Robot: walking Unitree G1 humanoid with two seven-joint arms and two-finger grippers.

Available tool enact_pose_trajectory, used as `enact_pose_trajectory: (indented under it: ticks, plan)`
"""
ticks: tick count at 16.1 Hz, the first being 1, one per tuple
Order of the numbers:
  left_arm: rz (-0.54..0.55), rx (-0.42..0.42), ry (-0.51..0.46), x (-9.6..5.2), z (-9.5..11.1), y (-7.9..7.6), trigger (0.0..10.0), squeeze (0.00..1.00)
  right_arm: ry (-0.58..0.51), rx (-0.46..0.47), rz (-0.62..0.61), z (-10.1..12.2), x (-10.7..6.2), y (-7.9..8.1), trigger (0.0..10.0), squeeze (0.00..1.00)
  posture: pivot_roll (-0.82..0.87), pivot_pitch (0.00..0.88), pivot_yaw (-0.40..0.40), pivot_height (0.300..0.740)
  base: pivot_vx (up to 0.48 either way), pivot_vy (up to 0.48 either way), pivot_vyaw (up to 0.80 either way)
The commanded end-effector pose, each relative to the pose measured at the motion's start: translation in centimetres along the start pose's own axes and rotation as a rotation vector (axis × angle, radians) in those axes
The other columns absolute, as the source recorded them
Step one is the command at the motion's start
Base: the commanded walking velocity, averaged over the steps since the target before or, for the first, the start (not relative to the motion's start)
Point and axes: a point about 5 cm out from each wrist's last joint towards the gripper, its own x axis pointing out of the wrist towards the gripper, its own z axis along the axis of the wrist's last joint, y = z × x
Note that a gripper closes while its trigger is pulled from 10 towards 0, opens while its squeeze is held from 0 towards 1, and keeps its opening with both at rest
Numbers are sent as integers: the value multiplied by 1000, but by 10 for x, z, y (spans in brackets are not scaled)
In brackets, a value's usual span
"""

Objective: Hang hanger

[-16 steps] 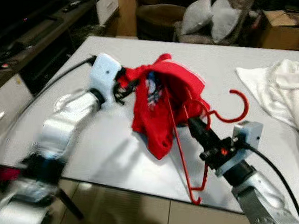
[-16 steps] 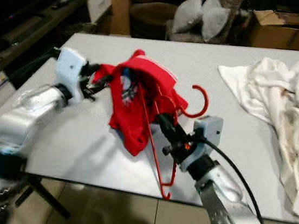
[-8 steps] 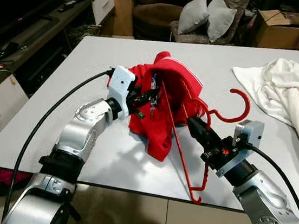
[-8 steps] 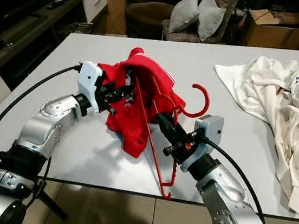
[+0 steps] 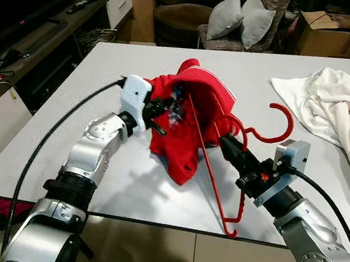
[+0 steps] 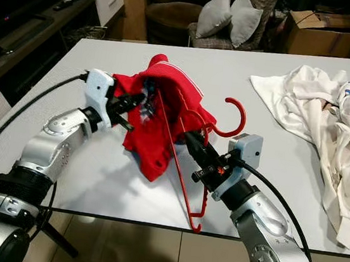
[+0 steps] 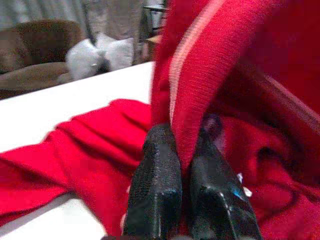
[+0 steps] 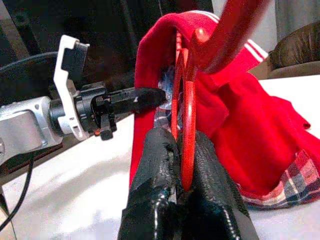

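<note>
A red plastic hanger point(image 5: 271, 131) is held up over the white table point(image 5: 139, 56), its hook pointing right and its frame partly inside a red garment point(image 5: 192, 117). My right gripper point(image 5: 227, 144) is shut on the hanger's wire point(image 8: 189, 130) just below the hook. My left gripper point(image 5: 160, 107) is shut on the garment's collar edge point(image 7: 187, 95), at the garment's left side. The garment hangs bunched from the hanger, and its lower part rests on the table.
A heap of white clothes point(image 5: 338, 106) lies at the table's right. Behind the table stand an armchair with grey cushions point(image 5: 240, 17) and a cardboard box point(image 5: 340, 30). A low dark cabinet point(image 5: 39, 38) runs along the left. The table's front edge is near my arms.
My left gripper has moved a little to the right and down. The right gripper and the hanger have stayed in place.
</note>
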Motion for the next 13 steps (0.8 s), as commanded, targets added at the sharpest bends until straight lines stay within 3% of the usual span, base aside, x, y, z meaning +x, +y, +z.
enact_pose_trajectory:
  ticks: [1, 3, 4, 5, 6, 8, 10, 13]
  plan:
    - [48, 97, -2, -4, 11, 12, 0, 0, -32, -9, 6, 8, 2, 2, 10000, 0, -199, 0, 147, 740, 0, 0, 0]
    - [48, 207, 20, -8, 17, 14, 0, 0, -33, -10, -34, 8, 1, -1, 10000, 0, -202, 0, 150, 740, 0, 0, 0]
    - [26, 327, 40, -14, 26, 15, 0, 0, -64, 22, -90, 10, 2, -7, 10000, 0, -204, 0, 152, 740, 0, 0, 0]
    - [18, 372, 49, -16, 30, 16, 0, 0, -78, 41, -115, 10, 3, -9, 10000, 0, -204, 0, 152, 740, 0, 0, 0]
    - [-10, 480, 65, -21, 39, 16, 0, 0, -90, 91, -207, 10, 7, -18, 10000, 0, -203, 0, 148, 740, 0, 0, 0]
    - [-45, 564, 81, -23, 45, 14, 0, 0, -128, 170, -254, 11, 14, -22, 10000, 0, -199, 0, 145, 740, 0, 0, 0]
    - [-85, 661, 114, -24, 47, 10, 0, 0, -141, 383, -282, 8, 33, -23, 10000, 0, -188, 0, 142, 740, 0, 0, 0]
    - [-87, 701, 96, -25, 57, 5, 0, 0, -33, 375, -269, -1, 46, -19, 10000, 0, -175, 0, 137, 740, 0, 0, 0]
